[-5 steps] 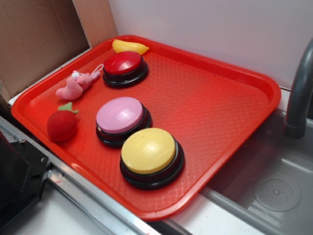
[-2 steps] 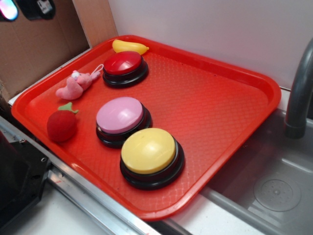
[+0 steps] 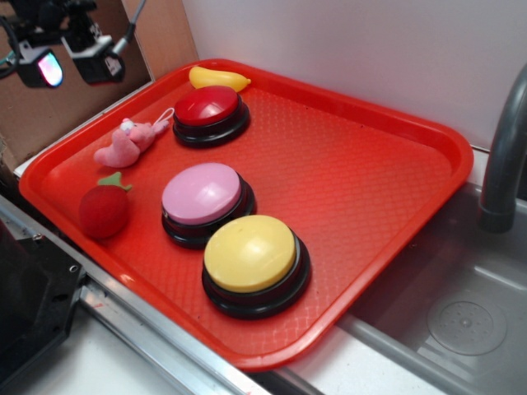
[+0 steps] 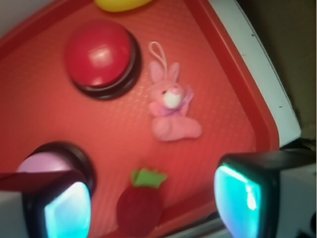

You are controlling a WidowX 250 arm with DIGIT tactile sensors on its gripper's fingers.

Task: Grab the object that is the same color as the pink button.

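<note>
The small pink plush animal [image 3: 125, 143] with a white face patch and string loop lies at the tray's left side; it also shows in the wrist view [image 4: 171, 106]. The pink button [image 3: 202, 196], a pale pink dome on a black base, stands mid-tray; only its edge shows in the wrist view [image 4: 37, 162]. My gripper [image 3: 72, 64] hangs high at the upper left, above and left of the plush. It is open and empty, and in the wrist view [image 4: 153, 206] its glowing pads are wide apart.
A red tray [image 3: 370, 164] holds everything. On it stand a red button [image 3: 209, 111], a yellow button [image 3: 251, 257], a red plush strawberry [image 3: 104, 209] and a yellow banana-shaped toy [image 3: 218, 78]. A cardboard wall [image 3: 58, 107] rises at left; a sink [image 3: 461, 304] and grey faucet [image 3: 502, 156] lie at right.
My gripper has come down into the upper left of the exterior view, moving right and lower. One second ago it was out of view. The objects on the tray have not moved.
</note>
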